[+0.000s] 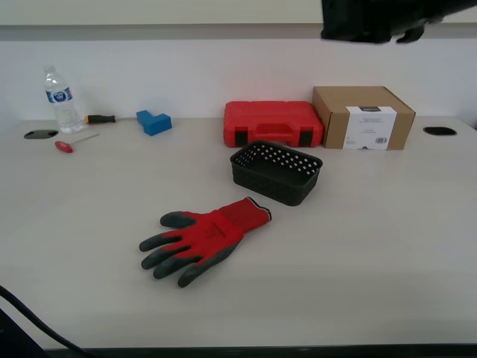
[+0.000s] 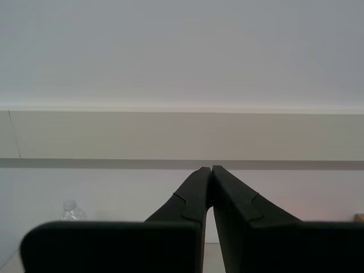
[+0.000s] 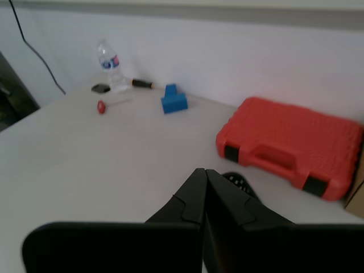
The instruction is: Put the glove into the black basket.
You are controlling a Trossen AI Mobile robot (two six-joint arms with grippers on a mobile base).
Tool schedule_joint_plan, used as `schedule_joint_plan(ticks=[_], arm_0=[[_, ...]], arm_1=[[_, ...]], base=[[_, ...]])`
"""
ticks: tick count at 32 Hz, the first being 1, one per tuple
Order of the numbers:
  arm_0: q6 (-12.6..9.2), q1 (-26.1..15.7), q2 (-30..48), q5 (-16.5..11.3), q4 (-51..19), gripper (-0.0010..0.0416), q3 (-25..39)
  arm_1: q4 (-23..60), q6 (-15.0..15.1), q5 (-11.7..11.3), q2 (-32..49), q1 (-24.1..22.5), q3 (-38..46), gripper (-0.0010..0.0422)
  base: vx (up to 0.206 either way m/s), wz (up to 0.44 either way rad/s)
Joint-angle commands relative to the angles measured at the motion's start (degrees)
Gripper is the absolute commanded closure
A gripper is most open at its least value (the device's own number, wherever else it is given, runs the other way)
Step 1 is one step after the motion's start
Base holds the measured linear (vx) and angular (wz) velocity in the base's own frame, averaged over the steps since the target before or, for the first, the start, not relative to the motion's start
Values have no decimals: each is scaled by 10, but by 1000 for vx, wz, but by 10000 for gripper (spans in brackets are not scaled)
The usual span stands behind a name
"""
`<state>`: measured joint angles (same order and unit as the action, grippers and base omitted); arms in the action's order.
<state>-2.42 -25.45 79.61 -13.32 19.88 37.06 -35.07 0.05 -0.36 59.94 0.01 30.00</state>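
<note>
The red knit glove [image 1: 205, 239] with dark grey fingers lies flat on the table in the exterior view, fingers toward that view's left, cuff toward the black basket [image 1: 276, 173]. The basket stands upright and empty just beyond the cuff. My first gripper [image 3: 205, 170] is shut and empty, high above the table; a sliver of the basket [image 3: 239, 181] shows behind its fingers. My second gripper [image 2: 211, 168] is shut and empty, raised and facing the wall. The glove is out of both wrist views. A dark arm part [image 1: 380, 19] hangs at the exterior view's top right.
A red plastic case [image 1: 273, 123] and a cardboard box [image 1: 363, 117] stand behind the basket. A water bottle [image 1: 61, 101], two screwdrivers [image 1: 74, 142] and a blue block [image 1: 153, 121] sit at the back left. A black cable [image 1: 30, 321] crosses the near left corner.
</note>
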Motion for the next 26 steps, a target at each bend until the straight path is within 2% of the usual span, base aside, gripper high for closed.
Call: schedule_joint_plan(ticks=[1,4,6,9,12,15,18,19,22,24,26], arm_0=[[1,-24,52,-2,19,405,4],[34,-48,97,-2,55,405,11],[37,-64,119,-2,61,405,27],[32,-80,146,-4,51,405,66],[-5,-91,173,-8,48,405,121],[-4,-99,209,-8,5,405,173],[1,-107,289,-8,-129,405,263],[2,-107,306,-9,-146,405,275],[11,-113,389,-34,-198,405,324],[13,-115,412,-39,-209,405,336],[14,-117,447,-67,-226,405,353]], arm_1=[[-2,0,0,0,0,0,412],[-2,0,0,0,0,0,412],[-2,0,0,0,0,0,412],[-2,0,0,0,0,0,412],[-2,0,0,0,0,0,412],[-2,0,0,0,0,0,412],[-2,0,0,0,0,0,412],[-2,0,0,0,0,0,412],[-2,0,0,0,0,0,412],[-2,0,0,0,0,0,412],[0,0,0,0,0,0,412]], base=[[0,0],[0,0],[0,0],[0,0],[0,0],[0,0],[0,0],[0,0],[0,0],[0,0],[0,0]])
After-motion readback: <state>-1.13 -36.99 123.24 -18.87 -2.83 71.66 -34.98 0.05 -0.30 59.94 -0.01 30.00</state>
